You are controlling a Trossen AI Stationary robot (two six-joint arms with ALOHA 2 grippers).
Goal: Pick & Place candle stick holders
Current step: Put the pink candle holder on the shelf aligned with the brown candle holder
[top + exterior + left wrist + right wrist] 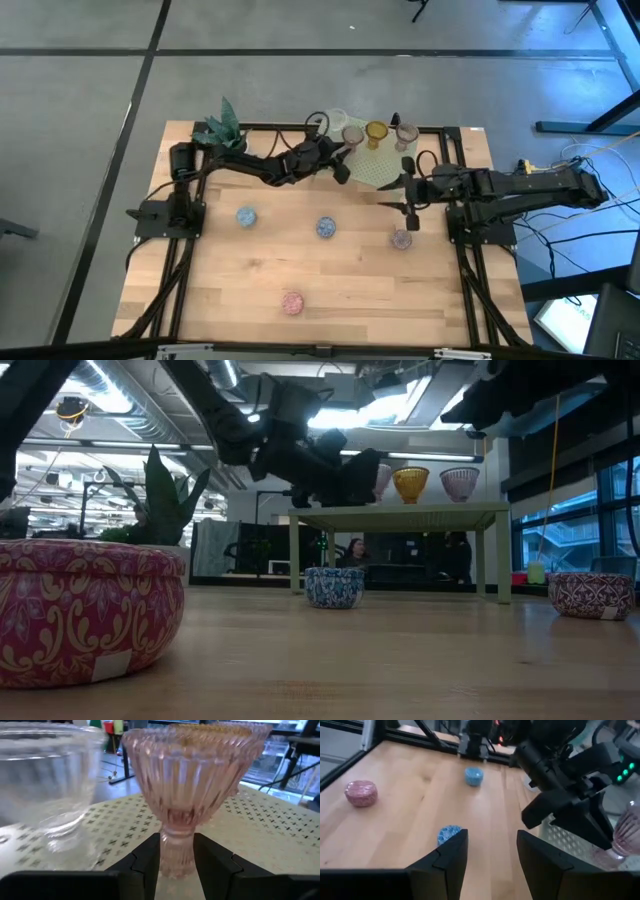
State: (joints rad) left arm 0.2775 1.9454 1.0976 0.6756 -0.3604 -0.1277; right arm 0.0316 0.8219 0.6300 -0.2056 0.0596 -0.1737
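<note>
We see the left gripper (176,862) on the green rack (385,168) at the far side of the table (330,280). Its two dark fingers (150,857) are closed on the narrow stem of a pink glass holder (192,785). The holder stands upright, so its long axis is vertical and the fingers meet the stem from the two sides, low, just above the perforated top of the rack. We judge that the coming move depends on this: the foot seems to be on or just above the rack, and the fingers only need to open and go back along the arm, without pushing the stem.

The pink glass is ribbed, flares wide at the top and is thin at the stem, so it may tip easily. Just beside it stands a clear glass goblet (47,780), ribbed and footed. An amber goblet (375,133) and another pinkish goblet (406,133) also stand on the rack.

The right gripper (492,852) hovers over the wood with its fingers apart and holds nothing. Below it lies a low purple patterned cup (450,834). The right arm is nearer to this cup.
</note>
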